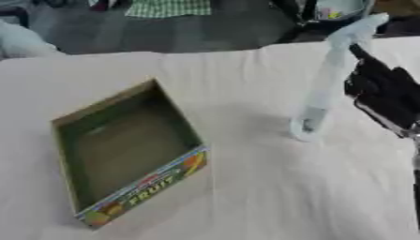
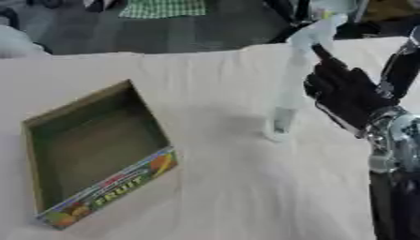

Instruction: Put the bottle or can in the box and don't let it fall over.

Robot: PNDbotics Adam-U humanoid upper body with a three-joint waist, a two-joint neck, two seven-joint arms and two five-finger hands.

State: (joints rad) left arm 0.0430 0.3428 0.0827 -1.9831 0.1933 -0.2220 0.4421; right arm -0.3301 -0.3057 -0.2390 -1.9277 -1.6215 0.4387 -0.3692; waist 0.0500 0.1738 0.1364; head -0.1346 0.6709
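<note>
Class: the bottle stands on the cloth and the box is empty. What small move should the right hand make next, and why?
Probably lift the bottle with the right hand. The hand is beside it with fingers already closed, the bottle stands tall and narrow on the cloth, and the box lies to its left, empty.

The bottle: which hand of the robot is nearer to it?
Right. The right hand is beside the bottle, its fingers at the upper part. The left hand is not in view.

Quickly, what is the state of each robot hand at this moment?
Left robot hand: not in view.
Right robot hand: beside the tall pale bottle, one finger raised against its upper part; whether the fingers hold it cannot be told.
</note>
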